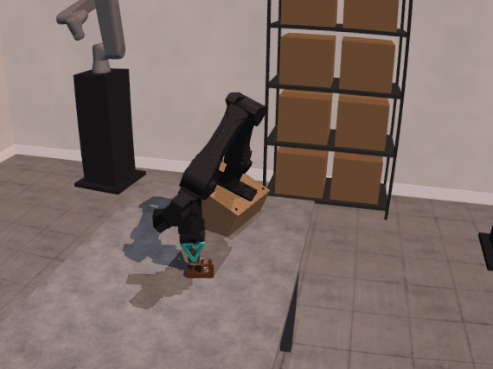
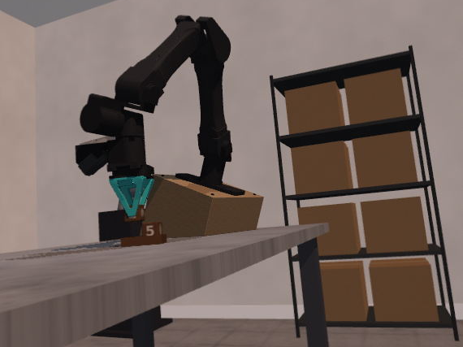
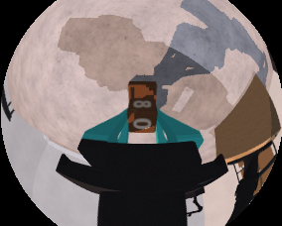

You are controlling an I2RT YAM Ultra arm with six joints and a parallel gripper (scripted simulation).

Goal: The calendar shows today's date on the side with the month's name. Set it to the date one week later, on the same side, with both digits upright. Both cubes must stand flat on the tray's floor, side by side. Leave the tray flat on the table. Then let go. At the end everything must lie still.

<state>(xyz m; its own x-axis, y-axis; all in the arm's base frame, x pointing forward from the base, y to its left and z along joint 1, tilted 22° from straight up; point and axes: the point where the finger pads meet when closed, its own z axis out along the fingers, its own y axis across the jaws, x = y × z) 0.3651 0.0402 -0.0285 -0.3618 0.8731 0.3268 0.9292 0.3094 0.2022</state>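
A small brown tray lies flat on the table, also in the top view. One brown cube stands in its right half and shows a white 5. My teal-fingered gripper points straight down over the tray's left half. It is shut on the second brown cube, held just above the tray's floor. In the wrist view this cube sits between the fingertips and shows the digits 8 and 0 on two faces. The month's name is not readable.
The arm's tan wooden base block stands close behind the tray. The table's right edge runs beside a black shelf rack with brown boxes. A grey arm on a black pedestal stands at the far left.
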